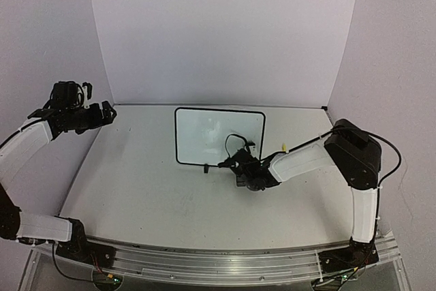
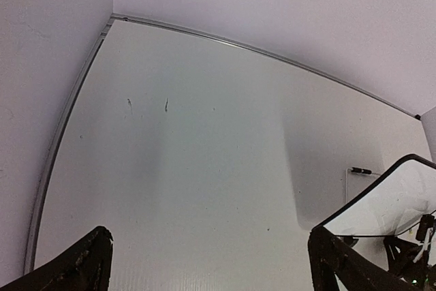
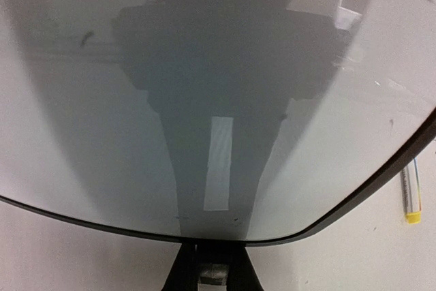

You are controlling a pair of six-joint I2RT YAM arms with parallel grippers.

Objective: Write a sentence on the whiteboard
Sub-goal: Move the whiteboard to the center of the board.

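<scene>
The whiteboard (image 1: 219,134) lies flat mid-table, white with a thin black frame. It fills the right wrist view (image 3: 204,100), and its corner shows in the left wrist view (image 2: 402,202). I see no readable sentence on it, only a small dark smudge (image 3: 85,37). My right gripper (image 1: 233,163) sits at the board's near edge. Its fingers (image 3: 213,269) are close together on the frame there, with no marker in them. My left gripper (image 1: 105,112) is open and empty, raised at the far left (image 2: 211,267).
A clear tube with a yellow end (image 3: 411,195) lies on the table just right of the board, beside my right forearm (image 1: 283,146). White walls close in the table at the back and sides. One black foot (image 1: 206,167) of the board sticks out at its near edge.
</scene>
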